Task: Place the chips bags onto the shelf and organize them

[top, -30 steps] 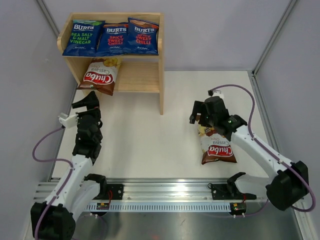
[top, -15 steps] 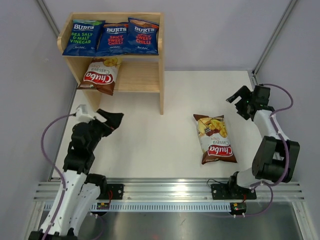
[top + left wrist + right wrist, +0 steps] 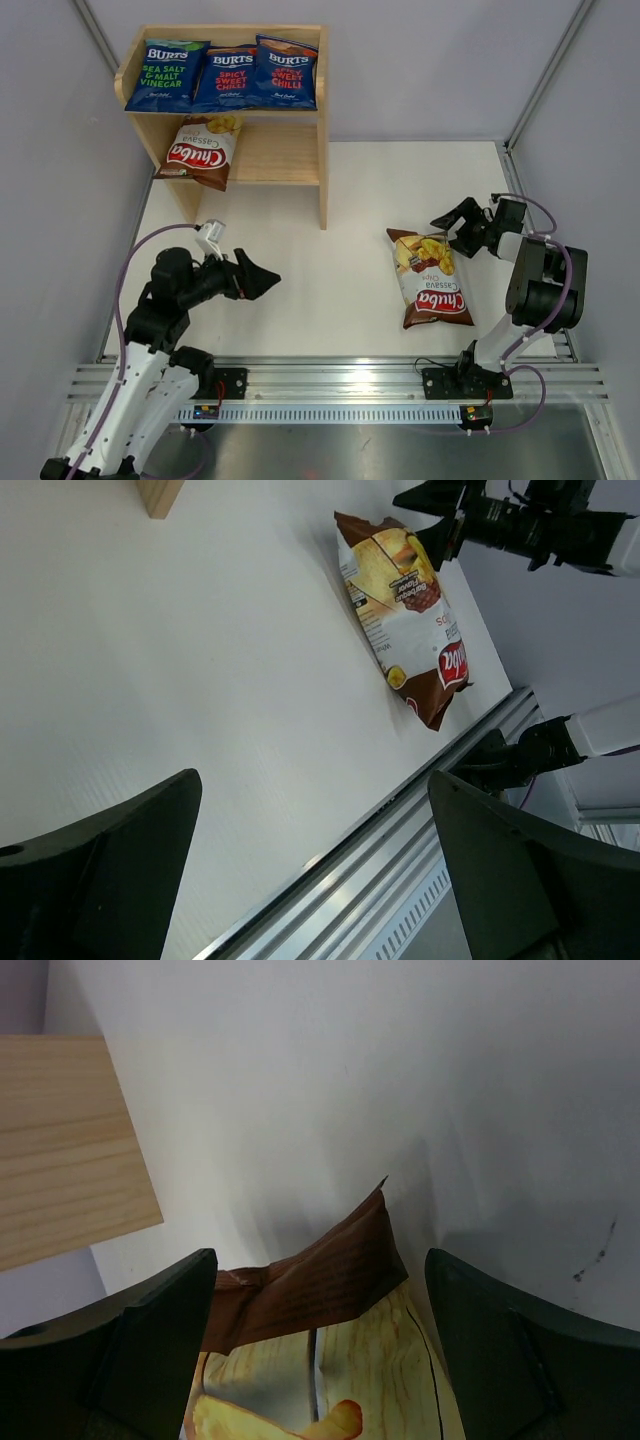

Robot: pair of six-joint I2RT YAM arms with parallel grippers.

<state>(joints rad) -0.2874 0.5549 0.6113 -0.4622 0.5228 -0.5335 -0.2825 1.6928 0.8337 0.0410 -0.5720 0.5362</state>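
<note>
On the top tier of the wooden shelf (image 3: 322, 170) lie three blue Burts chips bags (image 3: 168, 75) (image 3: 225, 78) (image 3: 287, 72). A brown-and-cream Chuba bag (image 3: 200, 152) leans out of its lower tier. A second Chuba bag (image 3: 428, 277) (image 3: 405, 610) lies flat on the table, right of centre. My right gripper (image 3: 448, 222) (image 3: 318, 1260) is open and low at that bag's far end, its fingers either side of the brown top seal (image 3: 330, 1285). The left gripper (image 3: 262, 282) (image 3: 315, 860) is open and empty over the table's left half, pointing right.
An aluminium rail (image 3: 340, 385) (image 3: 420, 810) runs along the near table edge. The shelf's right side panel (image 3: 60, 1140) stands left of the right gripper. Grey walls close in the left, back and right sides.
The right arm, over the table bag a second ago, swung out to the far right and has come back to the bag's far end. The left gripper turned from the shelf toward table centre.
</note>
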